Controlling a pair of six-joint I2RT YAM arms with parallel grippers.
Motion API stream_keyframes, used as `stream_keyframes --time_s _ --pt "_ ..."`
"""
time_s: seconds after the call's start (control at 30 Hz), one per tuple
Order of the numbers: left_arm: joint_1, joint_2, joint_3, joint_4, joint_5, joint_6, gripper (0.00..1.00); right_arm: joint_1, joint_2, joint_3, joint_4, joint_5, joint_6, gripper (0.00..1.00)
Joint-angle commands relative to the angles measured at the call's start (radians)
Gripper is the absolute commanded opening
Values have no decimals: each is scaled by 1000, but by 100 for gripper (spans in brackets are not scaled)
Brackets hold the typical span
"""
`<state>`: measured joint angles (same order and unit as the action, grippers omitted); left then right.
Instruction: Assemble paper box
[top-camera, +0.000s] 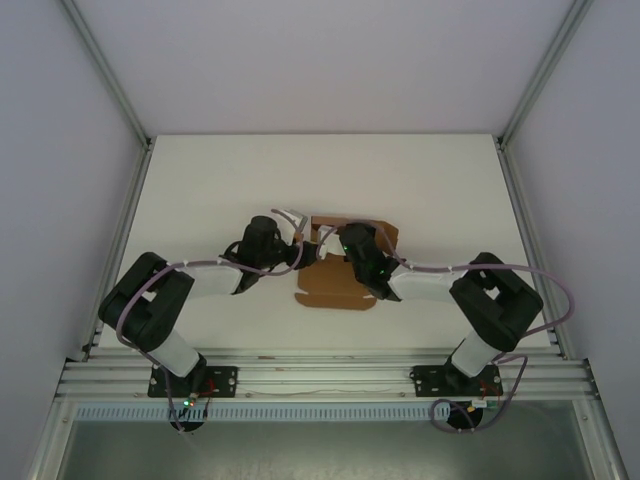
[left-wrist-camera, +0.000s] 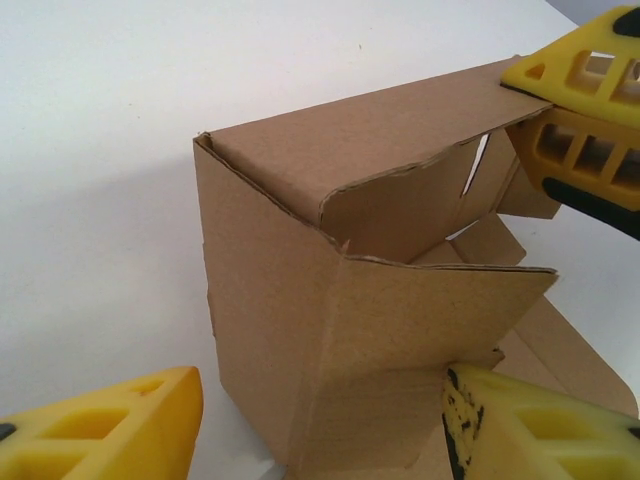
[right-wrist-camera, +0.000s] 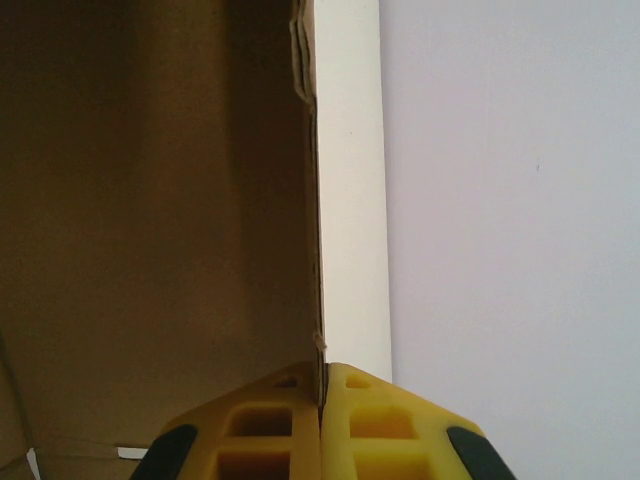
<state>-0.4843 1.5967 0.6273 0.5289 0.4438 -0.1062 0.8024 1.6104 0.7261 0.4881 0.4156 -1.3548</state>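
Right hand (right-wrist-camera: 322, 400): pressed together on a thin edge of the paper box (left-wrist-camera: 300, 330). The cardboard sheet passes between its two yellow fingers (right-wrist-camera: 270, 430) with no gap.
Left hand (left-wrist-camera: 320, 405): spread wide, with one finger on each side of the near corner of the box. The finger on the left is apart from the wall. The other is just beside a flap, and we cannot tell if it touches.
Place of the box: near the middle of the white surface (top-camera: 200, 190), between the two hands.
Done, as we judge: the sheet is partly raised. One wall stands upright and a panel is folded over from its top. A flap with a rounded corner is turned inward under that panel.
Left to do, as we judge: other panels lie flat on the surface beside the raised part. We see no tab locked in a slot, so the box is not closed. We think the task is about halfway.
Count: one paper box and two hands. We count four yellow fingers in the left wrist view, two for each hand.
Hidden: we do not see the far side of the box, so we say nothing about its flaps.
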Motion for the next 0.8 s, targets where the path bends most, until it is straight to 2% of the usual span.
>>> stream_keyframes --time_s 0.0,0.17,0.47,0.57,0.67,0.73,0.77 --pt "1 31 43 -38 -80 0 60 9 -47 24 -33 -30 46 0" --pt "-1 67 58 5 -131 9 60 8 -66 35 -156 -65 90 0" --pt "-20 124 51 111 -226 23 56 37 -28 -3 -140 -12 110 0" --pt "-40 146 55 137 -273 29 50 60 -4 4 -149 0 132 0" --pt "-63 163 63 151 -381 18 37 66 15 11 -140 6 157 0" --pt "-75 180 78 148 -420 18 35 72 16 16 -144 2 184 0" --pt "-82 188 85 146 -442 16 31 74 12 18 -150 -4 198 0"
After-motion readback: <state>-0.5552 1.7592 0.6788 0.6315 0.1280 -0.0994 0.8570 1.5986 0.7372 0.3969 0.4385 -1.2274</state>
